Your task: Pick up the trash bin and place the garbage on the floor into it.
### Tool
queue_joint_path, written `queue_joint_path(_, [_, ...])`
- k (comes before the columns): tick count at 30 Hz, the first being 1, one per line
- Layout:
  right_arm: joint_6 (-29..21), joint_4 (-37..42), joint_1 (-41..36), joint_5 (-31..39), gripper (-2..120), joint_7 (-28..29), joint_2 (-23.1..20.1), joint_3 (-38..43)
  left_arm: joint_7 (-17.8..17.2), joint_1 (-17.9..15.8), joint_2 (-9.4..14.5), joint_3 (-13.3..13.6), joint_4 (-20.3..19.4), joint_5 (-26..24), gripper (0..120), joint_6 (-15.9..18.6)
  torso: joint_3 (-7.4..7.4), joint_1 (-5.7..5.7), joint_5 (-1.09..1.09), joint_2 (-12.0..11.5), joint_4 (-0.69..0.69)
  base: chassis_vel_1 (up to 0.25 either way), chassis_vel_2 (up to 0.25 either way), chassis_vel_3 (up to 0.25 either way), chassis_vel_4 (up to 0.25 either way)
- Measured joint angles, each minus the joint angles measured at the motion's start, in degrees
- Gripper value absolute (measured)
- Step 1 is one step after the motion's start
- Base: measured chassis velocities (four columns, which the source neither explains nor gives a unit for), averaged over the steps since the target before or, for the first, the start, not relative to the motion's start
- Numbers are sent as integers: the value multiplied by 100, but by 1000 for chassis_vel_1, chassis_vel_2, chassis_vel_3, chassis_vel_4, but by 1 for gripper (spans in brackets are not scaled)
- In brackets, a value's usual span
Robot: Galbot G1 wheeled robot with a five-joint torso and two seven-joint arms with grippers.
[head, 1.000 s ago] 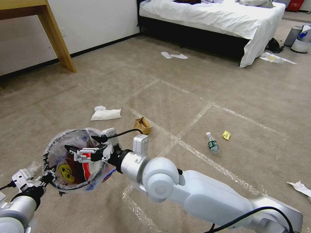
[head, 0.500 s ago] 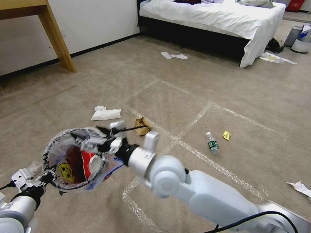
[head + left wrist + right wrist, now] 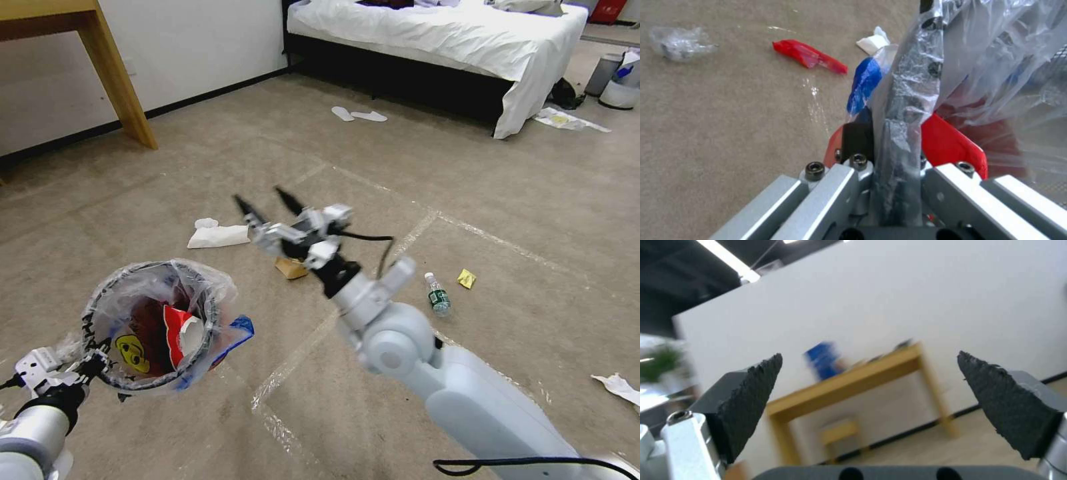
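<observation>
Two hands noted: left hand (image 3: 93, 365) pinches the light trash bin (image 3: 150, 323) at its stiff black rim above the floor, we judge; right hand (image 3: 270, 205) gapes wide, empty.

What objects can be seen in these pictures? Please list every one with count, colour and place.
round black-rimmed trash bin: 1, clear liner, held at the left
red-white wrapper: 1, inside the bin
white tissue wad: 1, floor
brown cardboard box: 1, floor, behind the right gripper
clear green-label bottle: 1, floor
yellow scrap: 1, beside the bottle
white slippers: 2, near the bed
white bed: 1, far side
left gripper: shut on bin rim
right gripper: open, raised
</observation>
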Motion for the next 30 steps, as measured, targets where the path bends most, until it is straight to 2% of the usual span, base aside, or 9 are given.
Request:
queue_joint_path(2, [67,77,-238,-131,100,-26,-57,326,0,6,-10,-22,0,12,0,-4,0,0,0,0,0,0,0,0,0])
queue_joint_path(5, [383,176,-944,-926,100,-85,-180,1459,7,0,-56,-98,1,80,0,-30,0,0,-1,0,0,0,0,0,0])
queue_joint_path(9, [540,233,-1314,-1371,100,-125,-154,2082,25,-10,-102,-126,-13,132,0,-54,0,0,0,0,0,0,0,0,0])
queue_joint_path(10, [552,388,-1655,-1668,100,-74,-108,2514,34,-14,-136,-133,-39,172,0,-70,0,0,-1,0,1,0,0,0,0])
queue_joint_path(11, [552,388,-1655,-1668,100,-74,-108,2514,34,-14,-136,-133,-39,172,0,-70,0,0,-1,0,1,0,0,0,0])
queue_joint_path(14, [662,696,-2645,-2425,100,179,268,3157,55,-11,-222,-158,-124,268,0,-114,0,0,-1,0,0,0,0,0,0])
queue_joint_path(19, [1122,894,-3514,-2839,100,163,769,3438,74,21,-278,-163,-190,338,0,-140,-1,-1,-1,0,-1,0,0,0,0])
queue_joint_path(23, [1403,894,-3862,-3187,100,139,931,3449,75,20,-277,-161,-199,345,0,-147,-1,0,-2,0,0,0,0,0,0])
queue_joint_path(30, [1294,848,-3818,-3273,100,216,937,3490,75,22,-264,-127,-207,343,0,-149,0,0,-2,0,1,0,0,0,0])
